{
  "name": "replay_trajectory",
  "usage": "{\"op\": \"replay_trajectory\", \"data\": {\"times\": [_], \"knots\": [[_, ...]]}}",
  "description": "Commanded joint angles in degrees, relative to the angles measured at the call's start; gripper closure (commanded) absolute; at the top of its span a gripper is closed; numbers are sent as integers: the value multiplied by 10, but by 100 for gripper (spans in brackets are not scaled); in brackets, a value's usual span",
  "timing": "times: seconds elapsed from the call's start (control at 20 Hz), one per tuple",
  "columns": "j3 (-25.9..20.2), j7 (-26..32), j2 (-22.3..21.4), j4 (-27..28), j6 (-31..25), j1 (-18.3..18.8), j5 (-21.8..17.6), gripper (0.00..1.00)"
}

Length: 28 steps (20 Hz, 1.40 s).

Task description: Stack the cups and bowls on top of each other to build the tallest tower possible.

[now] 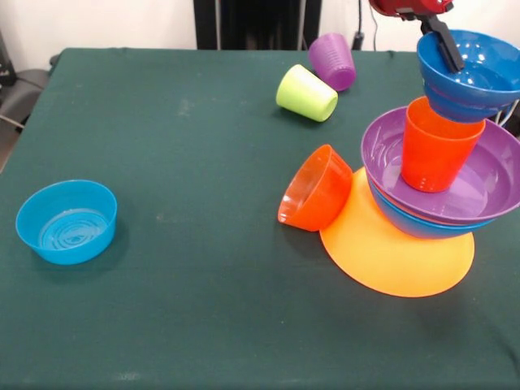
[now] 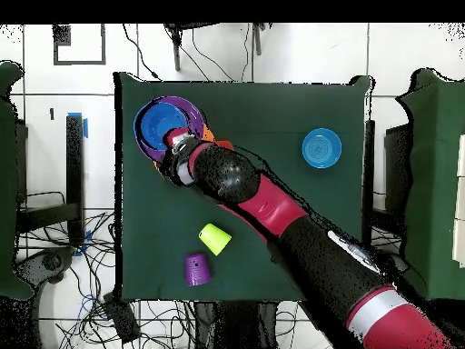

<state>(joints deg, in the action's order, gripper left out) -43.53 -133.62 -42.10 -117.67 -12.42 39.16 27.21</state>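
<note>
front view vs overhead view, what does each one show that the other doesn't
Only the front view shows the tower's layers: an orange cup standing in the purple bowl, an upturned orange-yellow bowl at the base, and a small orange bowl tipped against it. Only the overhead view shows the whole arm reaching across the table. Both show the blue bowl held by the tool, the lime cup, purple cup and light blue bowl.

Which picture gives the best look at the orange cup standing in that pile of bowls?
The front view. There the orange cup stands upright in the purple bowl, its side in plain sight, with a blue bowl on top of it. In the overhead view the blue bowl and the robot's arm cover it, so it cannot be made out.
</note>
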Motion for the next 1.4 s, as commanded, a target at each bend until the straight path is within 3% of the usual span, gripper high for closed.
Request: {"op": "replay_trajectory", "data": {"times": [0.05, 1.4], "knots": [[2, -60, 28, -14, 38, 4, -27, 100], [19, -56, 39, -12, 57, 1, -45, 100]]}}
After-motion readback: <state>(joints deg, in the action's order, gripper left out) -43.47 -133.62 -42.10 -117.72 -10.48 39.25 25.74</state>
